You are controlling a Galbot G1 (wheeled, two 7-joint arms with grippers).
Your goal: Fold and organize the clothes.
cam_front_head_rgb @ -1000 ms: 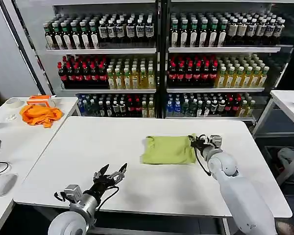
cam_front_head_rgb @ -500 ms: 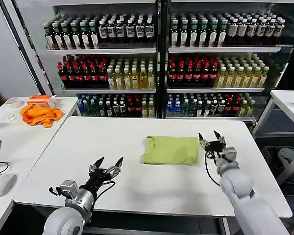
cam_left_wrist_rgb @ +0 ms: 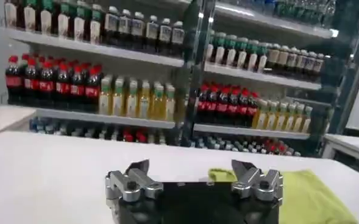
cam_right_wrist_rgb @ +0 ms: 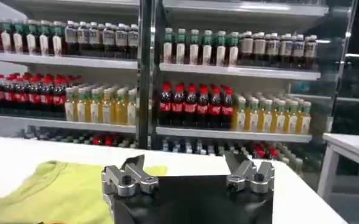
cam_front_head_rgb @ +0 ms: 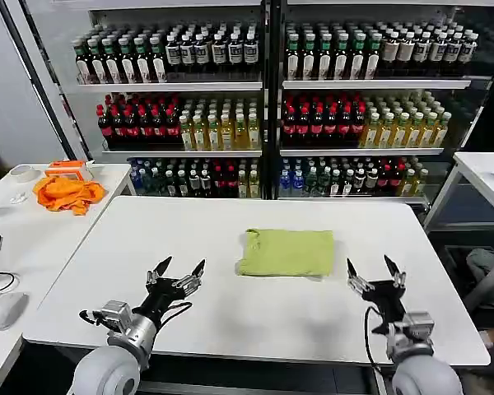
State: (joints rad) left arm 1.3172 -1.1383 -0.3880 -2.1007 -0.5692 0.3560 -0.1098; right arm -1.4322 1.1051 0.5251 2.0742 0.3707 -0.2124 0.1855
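**Both end effectors spread and clear of the folded shirt**

Left end effector (cam_front_head_rgb: 179, 270) hovered near the front edge of the white rectangular surface (cam_front_head_rgb: 148, 239), toward its front-left corner, with its dark fingers spread apart and nothing between them. In the left wrist view the same end effector (cam_left_wrist_rgb: 193, 172) showed its two metal-tipped fingers wide apart. The right end effector (cam_front_head_rgb: 371, 268) sat near the front edge on the right side, fingers likewise splayed and empty; the right wrist view showed it (cam_right_wrist_rgb: 188, 165) in the same spread state.

The light yellow-green cotton T-shirt (cam_front_head_rgb: 286, 252) lay folded into a flat, compact rectangle on the surface, somewhat right of centre and closer to the far edge than the front. It was apart from both end effectors, nearer the right one.

A crumpled bright orange cloth (cam_front_head_rgb: 67, 192) rested on a separate white side table (cam_front_head_rgb: 107, 174) to the left. Shelves of bottled drinks (cam_front_head_rgb: 272, 99) stood behind.
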